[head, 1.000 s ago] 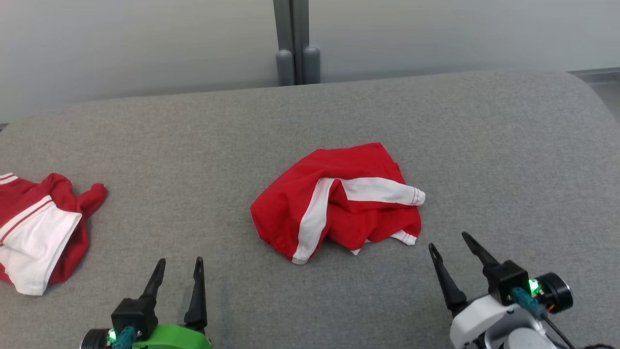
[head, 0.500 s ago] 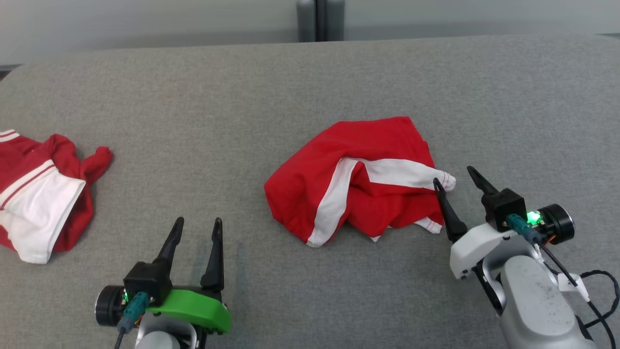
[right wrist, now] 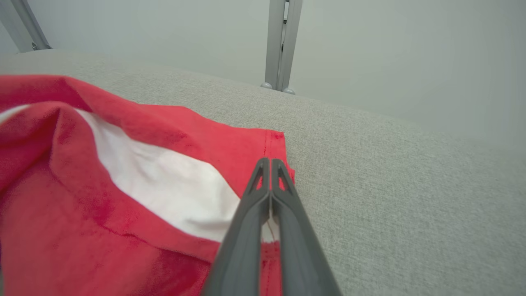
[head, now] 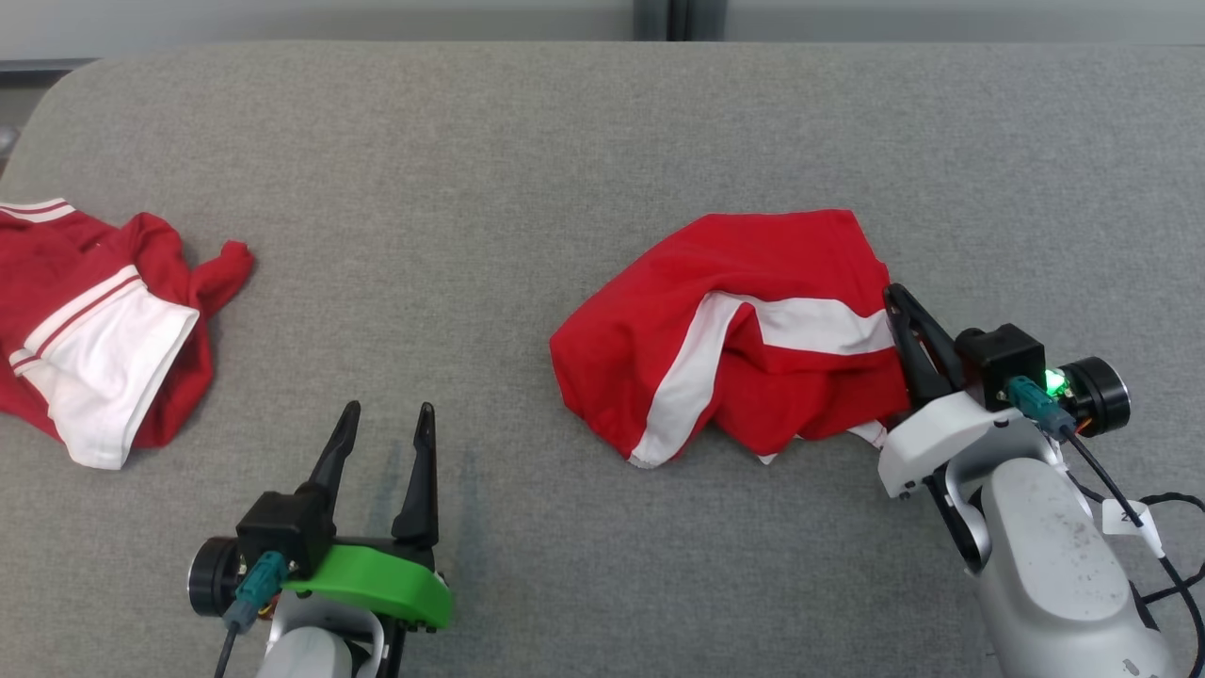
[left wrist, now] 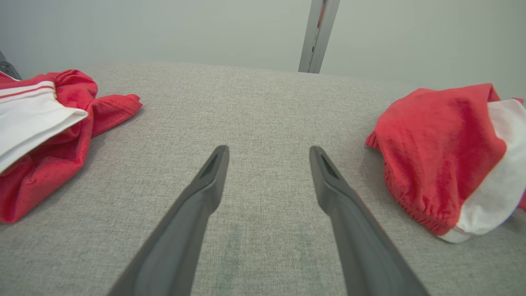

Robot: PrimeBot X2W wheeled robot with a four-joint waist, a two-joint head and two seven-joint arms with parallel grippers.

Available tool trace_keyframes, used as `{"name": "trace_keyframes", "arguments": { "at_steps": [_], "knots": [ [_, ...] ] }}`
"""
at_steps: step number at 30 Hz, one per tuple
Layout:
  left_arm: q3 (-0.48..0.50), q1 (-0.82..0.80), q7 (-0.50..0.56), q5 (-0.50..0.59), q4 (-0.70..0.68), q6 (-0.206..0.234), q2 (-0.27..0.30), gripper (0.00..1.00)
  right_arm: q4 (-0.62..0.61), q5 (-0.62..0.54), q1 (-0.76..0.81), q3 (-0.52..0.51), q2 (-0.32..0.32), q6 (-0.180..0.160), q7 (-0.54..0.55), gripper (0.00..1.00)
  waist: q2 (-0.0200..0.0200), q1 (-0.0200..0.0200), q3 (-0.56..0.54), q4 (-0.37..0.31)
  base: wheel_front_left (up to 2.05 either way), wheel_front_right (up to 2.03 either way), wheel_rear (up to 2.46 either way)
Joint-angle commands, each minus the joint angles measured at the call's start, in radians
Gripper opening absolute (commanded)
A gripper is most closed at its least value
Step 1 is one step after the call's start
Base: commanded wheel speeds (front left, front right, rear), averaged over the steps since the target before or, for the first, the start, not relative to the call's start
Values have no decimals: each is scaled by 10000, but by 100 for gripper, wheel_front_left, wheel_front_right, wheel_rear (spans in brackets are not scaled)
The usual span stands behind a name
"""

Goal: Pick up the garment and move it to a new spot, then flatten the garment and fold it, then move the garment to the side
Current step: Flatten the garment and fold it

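One-handed pinching of a red garment, other side idling.

Holding the left gripper point(head: 390, 407) point(left wrist: 268, 149) low near the front edge of the grey padded surface point(head: 527, 188), left of middle, fingers spread wide, grasping nothing and pointing toward the far edge. Pinching the right-hand hem of the red-and-white garment point(head: 734, 273) point(right wrist: 123, 123) point(left wrist: 431, 144) further in with the right gripper point(head: 894, 292) point(right wrist: 267, 161), fingers pressed flat together, a sliver of white cloth caught between them beside the white stripe. Showing that garment crumpled right of the surface's middle, well apart from the left gripper. Showing a second red-and-white garment point(head: 104, 320) bunched against the left edge. Showing, beyond the far edge, a grey post point(head: 678, 17) against a pale wall.
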Motion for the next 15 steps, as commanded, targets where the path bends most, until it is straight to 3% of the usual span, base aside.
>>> {"name": "trace_keyframes", "arguments": {
  "at_steps": [1,15],
  "knots": [
    [-21,-89,1,-23,20,-23,12,100,-140,-96,-94,-36,-52,-14,-2,0,0,0,-77,18,0,0,0],
    [43,202,1,-143,39,-24,12,100,-2298,88,-1735,268,-224,-14,-4,0,0,0,-327,-17,0,0,0]
  ]
}}
